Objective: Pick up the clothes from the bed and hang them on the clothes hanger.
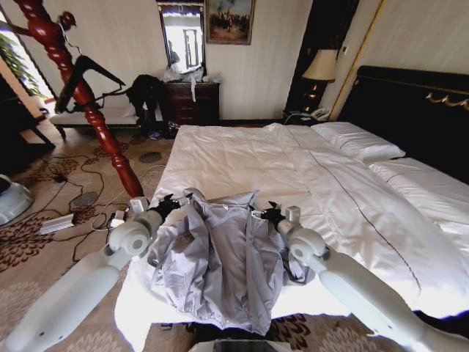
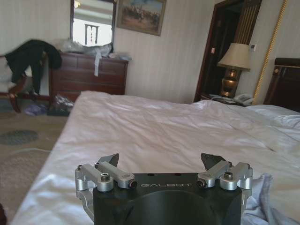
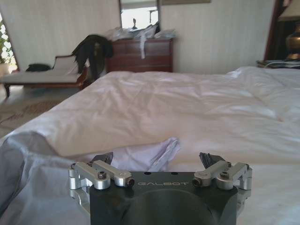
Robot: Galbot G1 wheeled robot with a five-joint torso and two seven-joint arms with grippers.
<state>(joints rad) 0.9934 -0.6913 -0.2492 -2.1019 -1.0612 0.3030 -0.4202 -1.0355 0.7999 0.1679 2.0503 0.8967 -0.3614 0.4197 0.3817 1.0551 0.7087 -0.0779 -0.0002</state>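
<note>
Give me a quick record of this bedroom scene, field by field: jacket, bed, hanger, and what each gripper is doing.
jacket: grey jacket lies crumpled at the foot edge of the bed, partly hanging over it
bed: white duvet, wrinkled, black headboard at the far right
hanger: black clothes hanger hangs on the red coat stand, left of the bed
left gripper: open, at the jacket's left shoulder, holding nothing
right gripper: open, at the jacket's right shoulder, holding nothing
task state: jacket not yet lifted
</note>
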